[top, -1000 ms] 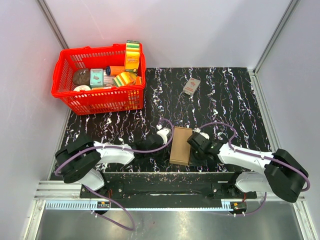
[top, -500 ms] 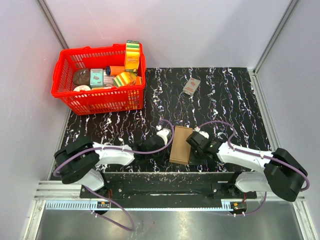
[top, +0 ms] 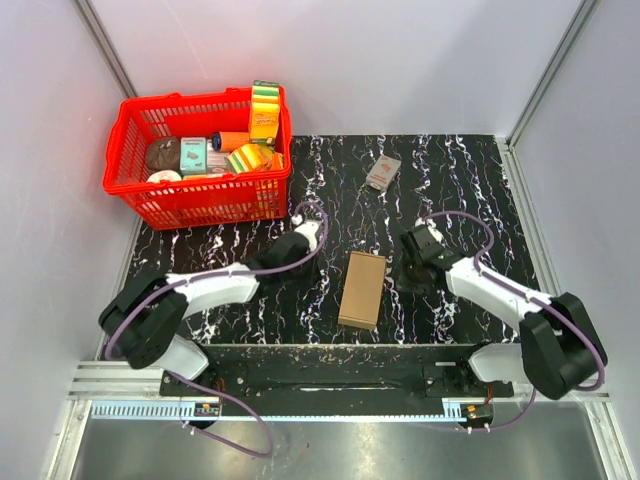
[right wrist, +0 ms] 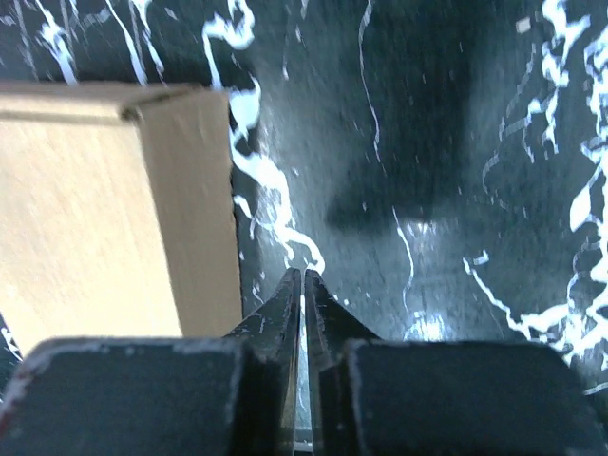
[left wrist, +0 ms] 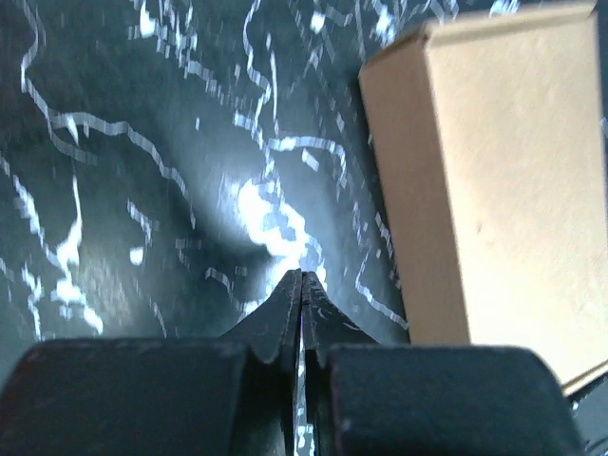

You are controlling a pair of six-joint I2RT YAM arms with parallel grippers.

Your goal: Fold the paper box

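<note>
**Task status.** The paper box (top: 362,290) lies flat on the surface (top: 450,190) as a slim, closed rectangular form. Its broad top face and one long side wall are up and square. No loose flap or open notch shows in any view. Judged from this, the folding is essentially done, and what may remain is only a check or a final press on the end closures.

**Position of the box.** It lies between the two hands: to the right of the left hand (left wrist: 301,290) and to the left of the right hand (right wrist: 302,285). It is clear of both, with dark surface showing in each gap. Nothing touches it.

**Hand state.**
- Left hand: fingers pressed together, tips meeting in a thin seam, nothing between them.
- Right hand: fingers pressed together in the same way, holding nothing.

**Not verifiable.**
- The underside of the box is hidden, so a seam or tab beneath cannot be confirmed.
- Each wrist view shows only part of the box; the rest is cut off by the frame edge or by the hand's own housing.
- The end panels are too small in the overhead view to tell whether their tabs are fully tucked.
- How high each hand stands above the surface cannot be determined.
</note>
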